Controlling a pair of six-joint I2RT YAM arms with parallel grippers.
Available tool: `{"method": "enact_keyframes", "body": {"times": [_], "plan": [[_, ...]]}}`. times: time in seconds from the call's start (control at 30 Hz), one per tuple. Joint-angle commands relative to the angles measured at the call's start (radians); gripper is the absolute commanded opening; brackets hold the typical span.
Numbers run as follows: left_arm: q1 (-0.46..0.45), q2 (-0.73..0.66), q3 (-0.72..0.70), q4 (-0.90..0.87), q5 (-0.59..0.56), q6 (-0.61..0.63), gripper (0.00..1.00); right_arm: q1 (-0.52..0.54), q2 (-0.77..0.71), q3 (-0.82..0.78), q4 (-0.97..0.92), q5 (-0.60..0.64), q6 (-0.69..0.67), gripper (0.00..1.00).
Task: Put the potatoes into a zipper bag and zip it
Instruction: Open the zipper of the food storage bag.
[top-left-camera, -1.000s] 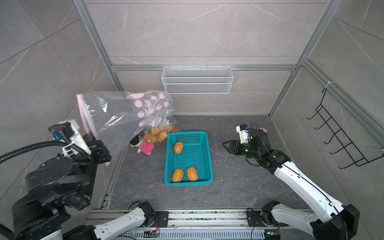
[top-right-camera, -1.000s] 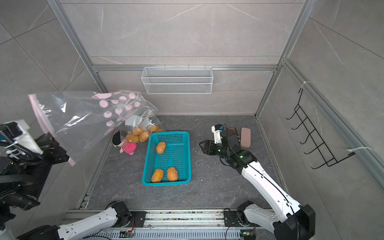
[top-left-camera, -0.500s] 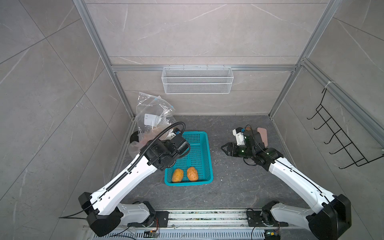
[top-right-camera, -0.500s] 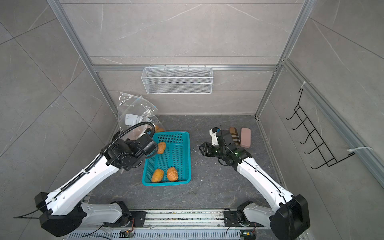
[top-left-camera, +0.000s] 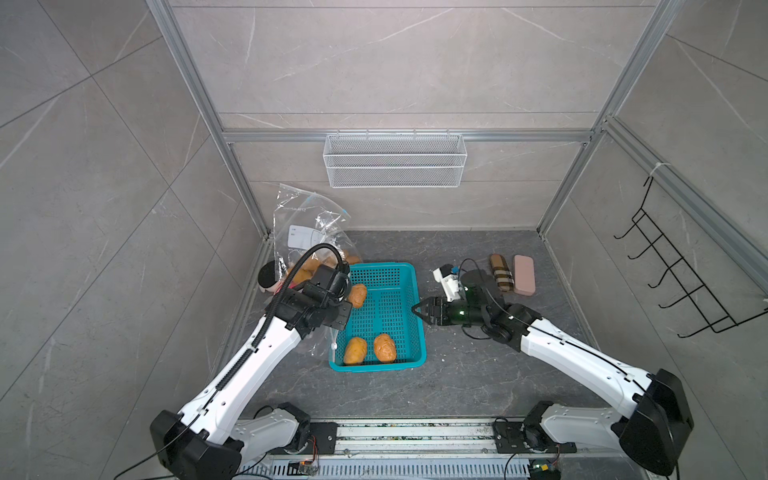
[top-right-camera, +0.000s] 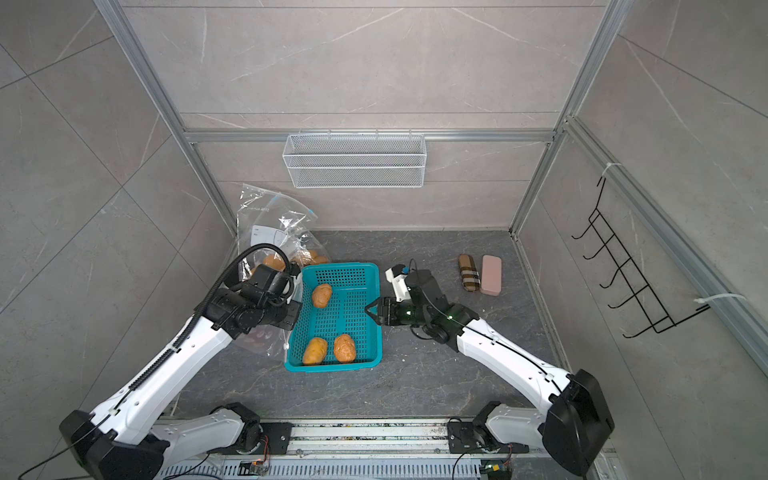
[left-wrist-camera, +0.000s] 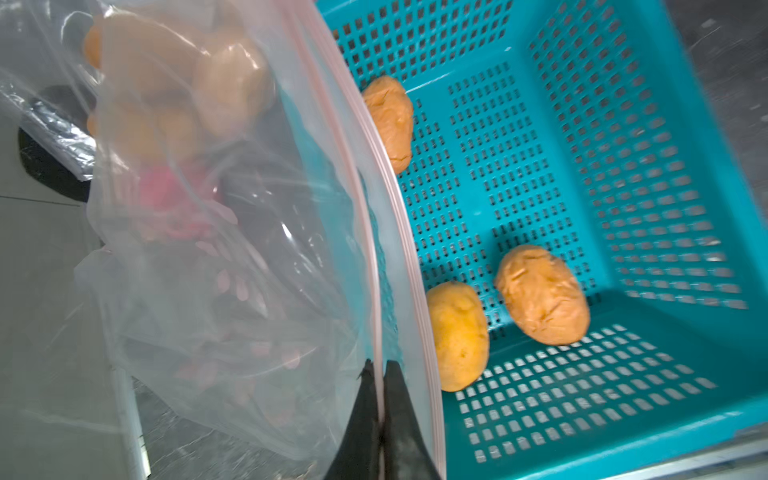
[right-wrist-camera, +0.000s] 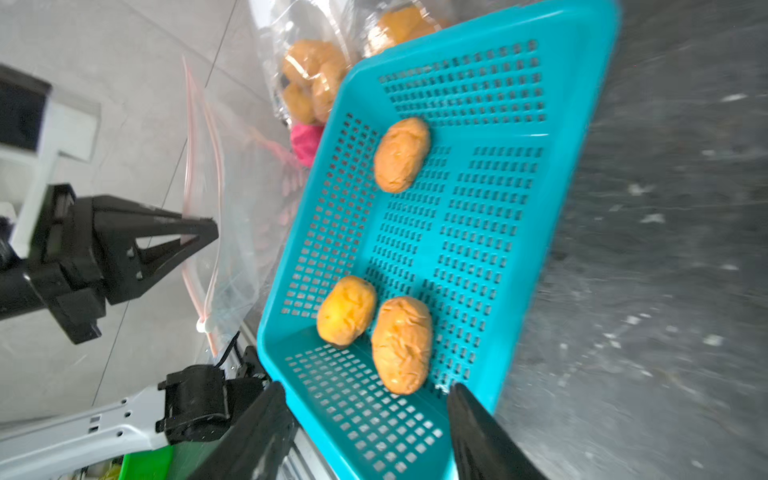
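Potatoes lie in the basket. The left gripper pinches the zipper bag rim; the right gripper reaches level, jaws apart.

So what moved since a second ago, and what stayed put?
The left gripper, shut on the zipper bag, came down from high near the camera to beside the teal basket. The open right gripper slid closer to the basket's rim. The three potatoes in the basket and the corner bag stayed put.
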Motion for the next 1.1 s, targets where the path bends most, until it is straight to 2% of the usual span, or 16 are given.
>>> {"method": "enact_keyframes", "body": {"times": [0.0,0.1,0.2,0.37,0.7,1.07], "plan": [[0.021,-0.074,-0.006,0.087,0.183,0.016,0.00,0.071,0.075,0.047,0.184,0.007,0.062,0.63],[0.031,-0.087,-0.029,0.092,0.202,0.016,0.00,0.125,0.148,0.076,0.293,0.038,0.102,0.63],[0.045,-0.093,-0.049,0.089,0.204,0.022,0.00,0.175,0.224,0.164,0.299,0.058,0.105,0.64],[0.063,-0.091,-0.060,0.100,0.221,0.001,0.00,0.235,0.303,0.226,0.335,0.203,0.137,0.64],[0.065,-0.077,-0.027,0.086,0.249,0.000,0.00,0.260,0.458,0.384,0.267,0.219,0.148,0.64],[0.066,-0.100,0.006,0.060,0.195,-0.037,0.00,0.264,0.538,0.400,0.197,0.294,0.120,0.60]]}}
